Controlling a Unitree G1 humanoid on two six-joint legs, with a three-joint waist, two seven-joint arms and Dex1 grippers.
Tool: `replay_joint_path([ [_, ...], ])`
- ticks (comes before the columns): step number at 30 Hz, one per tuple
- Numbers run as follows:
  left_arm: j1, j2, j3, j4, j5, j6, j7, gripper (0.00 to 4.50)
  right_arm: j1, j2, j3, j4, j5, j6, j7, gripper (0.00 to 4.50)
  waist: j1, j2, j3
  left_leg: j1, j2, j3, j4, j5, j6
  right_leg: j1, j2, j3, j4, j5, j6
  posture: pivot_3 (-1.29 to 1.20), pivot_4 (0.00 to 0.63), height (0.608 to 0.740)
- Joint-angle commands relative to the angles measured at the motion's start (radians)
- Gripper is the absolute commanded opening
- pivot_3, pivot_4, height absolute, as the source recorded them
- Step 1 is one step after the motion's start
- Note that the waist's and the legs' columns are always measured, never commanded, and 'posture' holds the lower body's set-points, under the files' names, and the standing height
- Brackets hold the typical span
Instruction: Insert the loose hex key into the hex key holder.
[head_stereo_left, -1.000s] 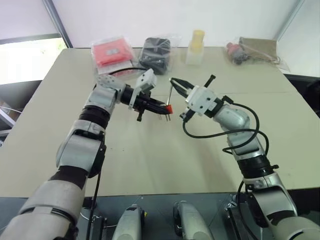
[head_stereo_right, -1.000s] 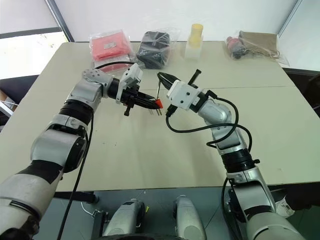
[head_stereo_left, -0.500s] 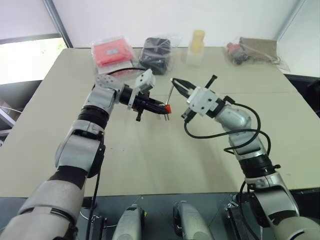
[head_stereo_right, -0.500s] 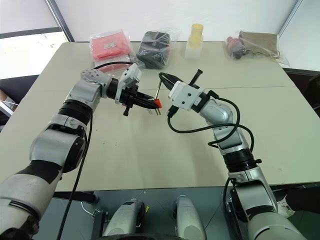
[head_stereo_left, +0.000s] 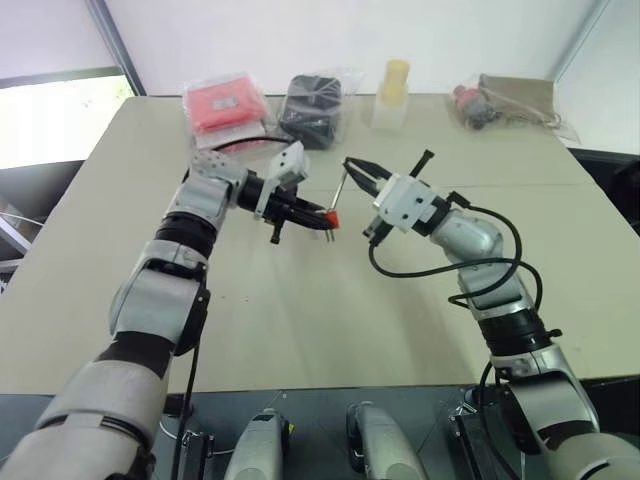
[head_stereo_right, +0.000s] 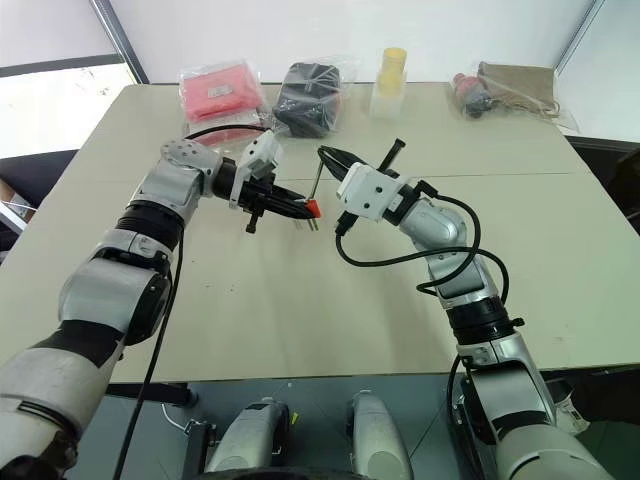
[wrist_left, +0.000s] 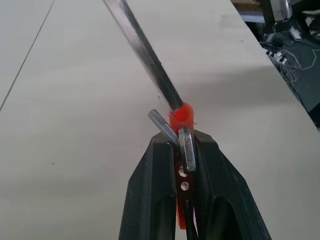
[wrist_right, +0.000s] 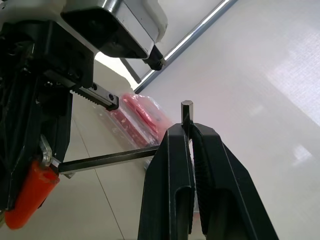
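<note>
Above the middle of the table (head_stereo_left: 300, 320) my left gripper (head_stereo_left: 322, 214) is shut on the hex key holder (head_stereo_left: 331, 216), a small orange-red block with short dark keys sticking out. My right gripper (head_stereo_left: 350, 165) is shut on the short bent end of the loose hex key (head_stereo_left: 341, 190). Its long silver shank runs down to the holder. In the left wrist view the shank (wrist_left: 145, 52) meets the holder's tip (wrist_left: 181, 117) between my fingers (wrist_left: 150, 190). The right wrist view shows the key (wrist_right: 110, 159) reaching the holder (wrist_right: 30, 192).
Along the table's far edge lie a red packet in a clear bag (head_stereo_left: 222, 103), a black item in a bag (head_stereo_left: 315, 105), a yellow-capped bottle (head_stereo_left: 392, 95) and a bag with a brown object (head_stereo_left: 505, 100). A black cable (head_stereo_left: 440, 270) loops off the right wrist.
</note>
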Motion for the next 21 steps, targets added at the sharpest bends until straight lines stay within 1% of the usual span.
replay_joint_path([
  [1, -0.034, -0.001, 0.003, 0.003, 0.011, -0.031, -0.001, 0.00, -0.014, 0.001, -0.004, -0.063, 0.001, -0.029, -0.004, 0.10, 0.000, 0.000, 0.000, 0.000, 0.000, 0.000, 0.000, 0.000, 0.000, 0.000, 0.000, 0.000, 0.000, 0.000, 0.000, 0.00, 0.150, 0.740],
  [12, -0.055, -0.018, 0.019, 0.026, 0.015, -0.034, -0.007, 0.00, -0.005, -0.008, 0.016, -0.085, -0.031, -0.067, 0.004, 0.10, 0.000, 0.000, 0.000, 0.000, 0.000, 0.000, 0.000, 0.000, 0.000, 0.000, 0.000, 0.000, 0.000, 0.000, 0.000, 0.00, 0.150, 0.740],
  [21, -0.057, 0.000, 0.011, 0.011, 0.018, -0.026, -0.043, 0.00, -0.037, -0.066, 0.030, 0.012, -0.145, -0.185, -0.030, 0.10, 0.000, 0.000, 0.000, 0.000, 0.000, 0.000, 0.000, 0.000, 0.000, 0.000, 0.000, 0.000, 0.000, 0.000, 0.000, 0.00, 0.150, 0.740],
])
